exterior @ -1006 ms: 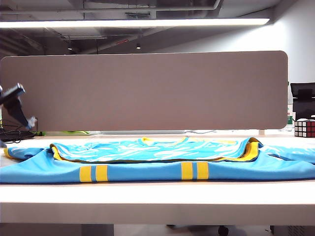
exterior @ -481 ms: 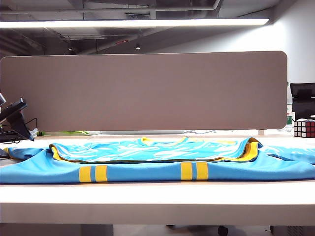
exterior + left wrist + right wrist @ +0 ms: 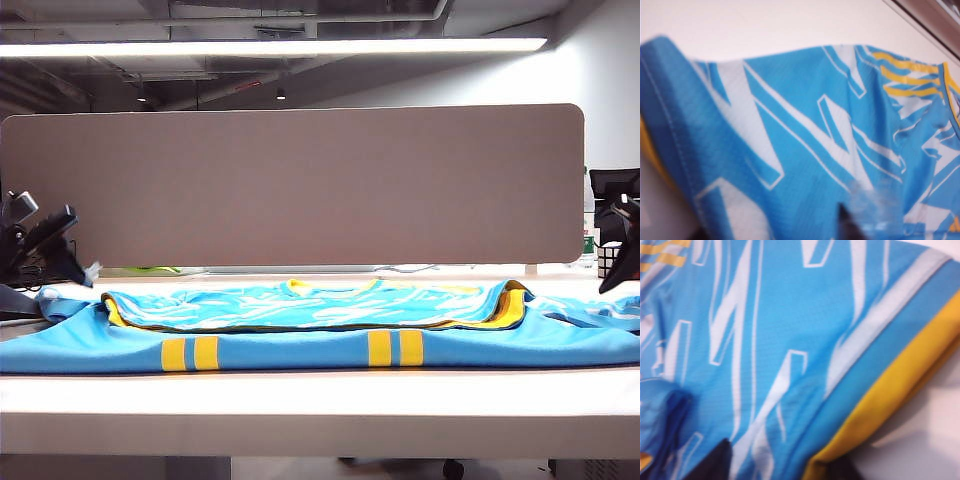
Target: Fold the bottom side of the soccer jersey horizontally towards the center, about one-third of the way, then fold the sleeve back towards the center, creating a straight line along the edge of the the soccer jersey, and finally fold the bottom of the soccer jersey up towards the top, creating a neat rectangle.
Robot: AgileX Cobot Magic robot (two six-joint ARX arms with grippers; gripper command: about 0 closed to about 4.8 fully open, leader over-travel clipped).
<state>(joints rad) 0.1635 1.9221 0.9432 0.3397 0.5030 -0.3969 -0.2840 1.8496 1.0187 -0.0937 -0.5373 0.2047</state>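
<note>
At the far left edge of the exterior view we see the left tool (image 3: 70, 262) low over the counter (image 3: 320, 410), just above the left sleeve of the soccer jersey (image 3: 320, 335); its dark fingers point down toward the cloth, but we cannot tell whether they are released or clenched, nor whether they touch the fabric. Its wrist view is filled with the zigzag white-on-blue face of the jersey (image 3: 805, 135), with a dark fingertip (image 3: 845, 222) showing at the edge against the cloth and yellow stripes further off. The jersey lies spread flat across the middle of the counter, reaching from the left edge nearly to the right edge: the near band is plain blue with two pairs of yellow bars, and behind it lies the patterned face with a yellow collar and yellow trim. A long grey partition (image 3: 300, 185) stands behind the counter. At the right edge, the right tool (image 3: 618, 250) hangs just above the right sleeve, dark and partly cut off, and again we cannot tell its state. Its wrist view shows the patterned cloth (image 3: 765, 340) up close with a broad yellow hem beside pale counter.
</note>
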